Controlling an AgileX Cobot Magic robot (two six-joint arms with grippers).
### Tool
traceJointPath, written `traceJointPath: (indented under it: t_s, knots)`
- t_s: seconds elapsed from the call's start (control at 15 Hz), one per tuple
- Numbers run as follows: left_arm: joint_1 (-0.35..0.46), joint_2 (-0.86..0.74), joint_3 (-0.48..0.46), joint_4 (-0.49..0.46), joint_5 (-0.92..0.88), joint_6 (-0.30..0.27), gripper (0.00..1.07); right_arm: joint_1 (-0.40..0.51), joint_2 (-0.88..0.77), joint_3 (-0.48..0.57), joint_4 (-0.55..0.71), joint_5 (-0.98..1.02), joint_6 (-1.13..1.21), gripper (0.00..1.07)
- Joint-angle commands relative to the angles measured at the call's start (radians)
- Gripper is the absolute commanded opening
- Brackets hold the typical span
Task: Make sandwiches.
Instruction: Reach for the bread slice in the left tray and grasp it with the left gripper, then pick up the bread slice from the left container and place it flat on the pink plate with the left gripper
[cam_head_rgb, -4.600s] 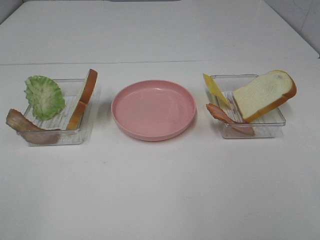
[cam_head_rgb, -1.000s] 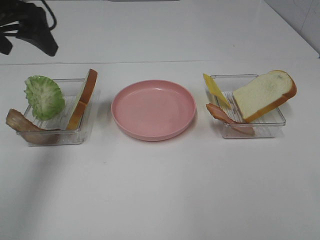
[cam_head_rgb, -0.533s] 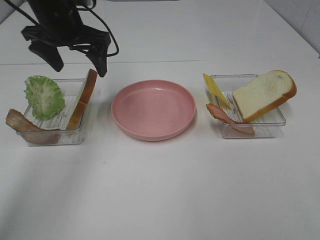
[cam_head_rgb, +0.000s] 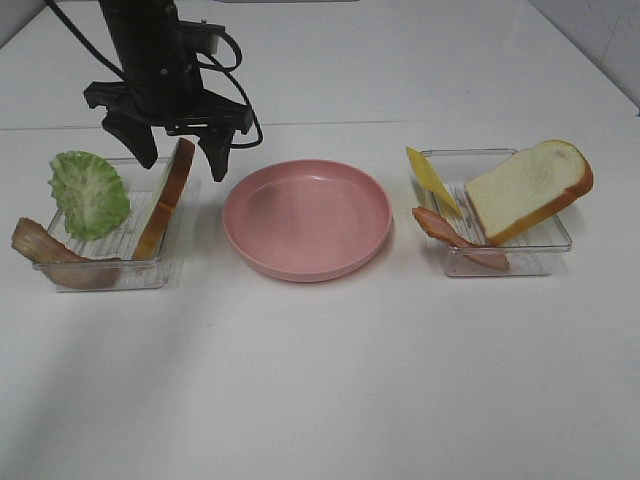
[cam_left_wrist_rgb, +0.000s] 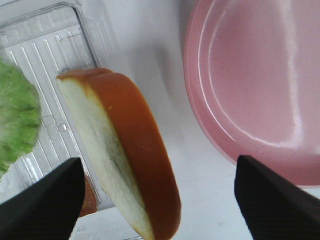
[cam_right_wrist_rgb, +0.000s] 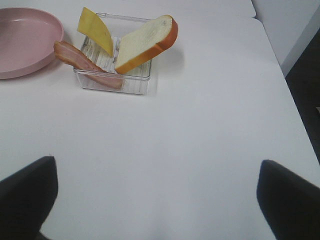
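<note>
Matte black throughout: a thick, blocky arm (cam_head_rgb: 150, 50) ending in the left gripper (cam_head_rgb: 180, 160), with two tapering wedge-shaped fingers (cam_head_rgb: 216, 158) on a flat crossbar (cam_head_rgb: 200, 108); a thin black cable (cam_head_rgb: 243, 105) looping alongside; the right gripper (cam_right_wrist_rgb: 156, 164) equally black, with blunt, rounded finger ends

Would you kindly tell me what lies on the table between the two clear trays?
The round pink plate lies between the left tray and the right tray, with nothing on it; the exterior high view shows this best.
</note>
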Motion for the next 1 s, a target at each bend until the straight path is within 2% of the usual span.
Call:
traceJointPath:
  t_s: [0.07,0.27,0.33,0.6,0.73,1.0]
  knots:
    - [-0.002,0.023,-0.004,0.049,0.052,-0.005,0.75,-0.001,-0.021,0.001,-0.008,-0.002,-0.007,0.99]
    - [-0.002,0.054,-0.005,0.076,0.052,-0.005,0.73,-0.001,-0.021,0.001,-0.008,-0.002,-0.007,0.99]
    - [-0.002,0.056,-0.005,0.089,0.052,-0.005,0.66,-0.001,-0.021,0.001,-0.008,-0.002,-0.007,0.99]
    - [-0.002,0.056,-0.005,0.152,0.051,-0.005,0.14,-0.001,-0.021,0.001,-0.008,-0.002,-0.007,0.99]
    - [-0.002,0.055,-0.005,0.173,0.051,-0.006,0.0,-0.001,-0.021,0.001,-0.008,-0.002,-0.007,0.99]
    - [-0.003,0.036,-0.042,0.144,0.05,-0.013,0.0,-0.001,-0.021,0.001,-0.008,-0.002,-0.007,0.99]
